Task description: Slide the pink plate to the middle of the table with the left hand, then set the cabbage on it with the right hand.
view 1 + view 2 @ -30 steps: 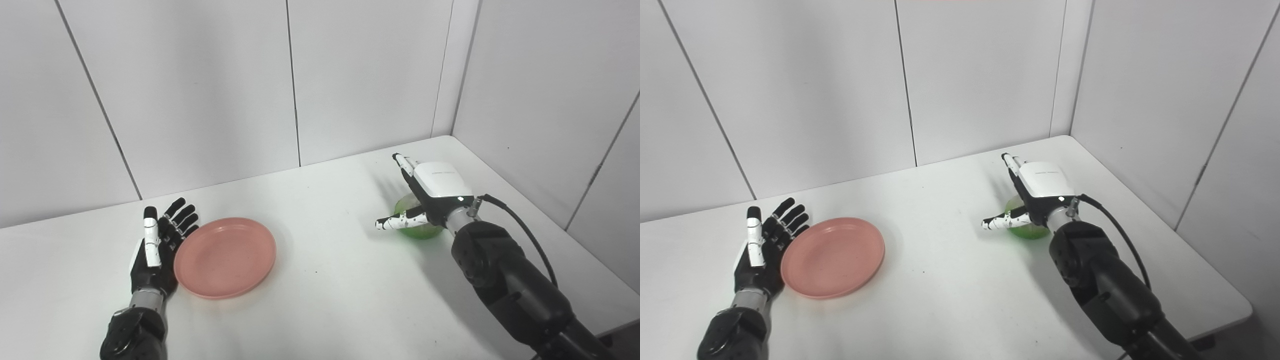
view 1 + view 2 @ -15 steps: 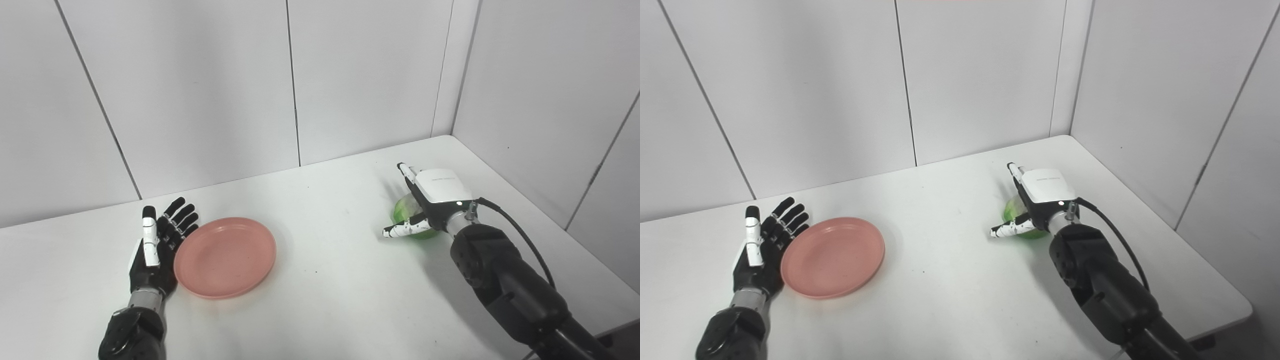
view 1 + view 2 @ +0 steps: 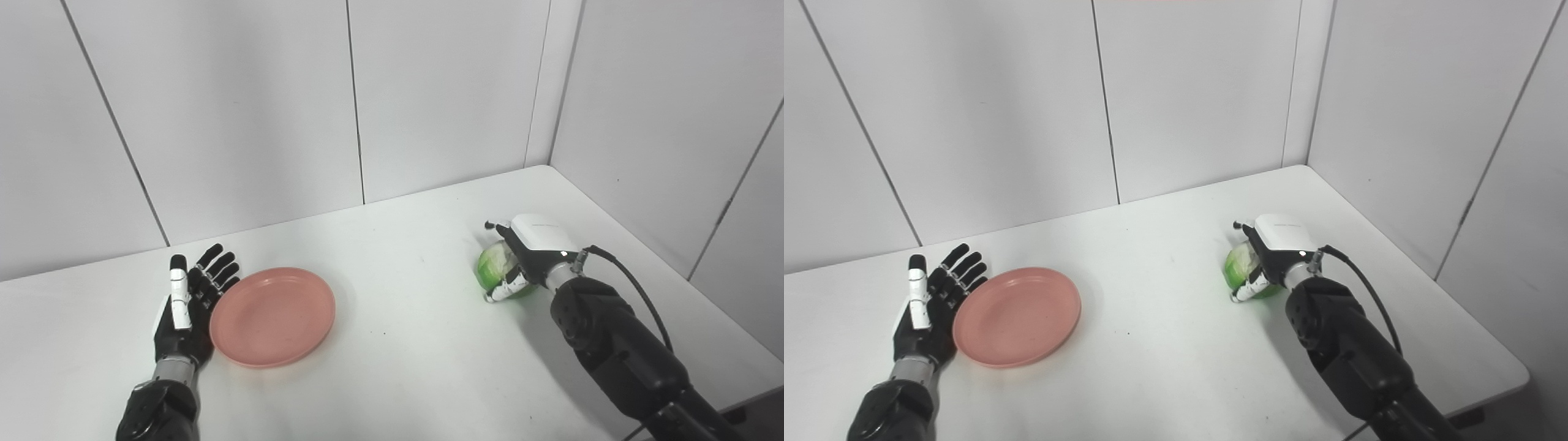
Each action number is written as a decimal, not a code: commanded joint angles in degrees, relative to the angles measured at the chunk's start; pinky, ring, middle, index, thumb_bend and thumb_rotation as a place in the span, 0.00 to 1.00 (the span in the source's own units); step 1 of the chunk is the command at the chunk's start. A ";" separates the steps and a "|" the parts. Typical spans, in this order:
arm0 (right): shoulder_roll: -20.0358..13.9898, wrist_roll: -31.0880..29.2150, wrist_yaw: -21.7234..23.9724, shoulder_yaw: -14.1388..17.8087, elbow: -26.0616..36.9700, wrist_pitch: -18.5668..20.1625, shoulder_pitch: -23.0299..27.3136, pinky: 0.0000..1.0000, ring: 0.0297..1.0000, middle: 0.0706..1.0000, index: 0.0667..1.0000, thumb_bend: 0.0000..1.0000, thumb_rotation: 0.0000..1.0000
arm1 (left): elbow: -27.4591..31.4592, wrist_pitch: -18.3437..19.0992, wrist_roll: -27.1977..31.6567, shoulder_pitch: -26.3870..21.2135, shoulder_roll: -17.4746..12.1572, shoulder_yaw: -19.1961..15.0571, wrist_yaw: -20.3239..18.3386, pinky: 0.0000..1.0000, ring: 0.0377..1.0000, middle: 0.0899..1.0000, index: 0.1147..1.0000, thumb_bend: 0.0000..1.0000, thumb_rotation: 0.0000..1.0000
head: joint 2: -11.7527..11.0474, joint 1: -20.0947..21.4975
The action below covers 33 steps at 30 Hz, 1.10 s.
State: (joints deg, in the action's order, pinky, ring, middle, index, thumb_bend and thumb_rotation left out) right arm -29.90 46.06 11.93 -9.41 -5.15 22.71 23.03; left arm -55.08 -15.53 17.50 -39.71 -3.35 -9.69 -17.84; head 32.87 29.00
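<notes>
The pink plate [image 3: 272, 316] lies on the white table [image 3: 398, 343], left of the middle. My left hand [image 3: 187, 309] is open, palm toward the plate, fingers spread, against the plate's left rim. The green cabbage [image 3: 495, 267] sits on the table at the right. My right hand [image 3: 531, 251] is over it from the right, fingers and thumb curled around it. It rests on the table. The same scene shows in the right eye view, with the plate [image 3: 1017, 316] and the cabbage [image 3: 1240, 267].
White wall panels close the table at the back and on the right. The table's right edge [image 3: 1488, 343] runs near my right arm.
My right hand has come down onto the cabbage and its fingers and thumb have closed around it. The left hand and plate have stayed put. The view has shifted slightly.
</notes>
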 commanded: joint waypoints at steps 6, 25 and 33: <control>-0.23 -3.07 -3.78 0.85 -0.46 -3.20 1.18 0.36 0.39 0.47 0.51 0.52 0.00 | -0.50 0.95 -0.17 2.82 -0.56 0.12 -0.76 0.87 0.85 0.81 0.78 0.83 0.96 | 0.35 -0.42; 4.62 -6.43 -14.96 1.48 4.29 -9.59 1.73 0.34 0.39 0.46 0.47 0.52 0.00 | 2.72 1.83 -2.45 4.06 1.14 1.57 1.98 0.89 0.85 0.80 0.76 0.81 1.00 | 0.97 -7.46; 11.43 -5.91 -15.05 -0.82 6.77 -10.67 6.03 0.35 0.40 0.47 0.45 0.51 0.00 | 6.45 3.68 -3.30 5.60 2.76 2.72 4.47 0.88 0.85 0.81 0.78 0.81 0.99 | 0.95 -13.83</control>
State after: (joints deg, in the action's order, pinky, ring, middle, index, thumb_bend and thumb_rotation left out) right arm -19.04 40.53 -1.31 -10.29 0.61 15.08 25.51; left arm -48.37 -13.02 15.02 -36.55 -1.73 -7.44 -14.40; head 33.84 15.24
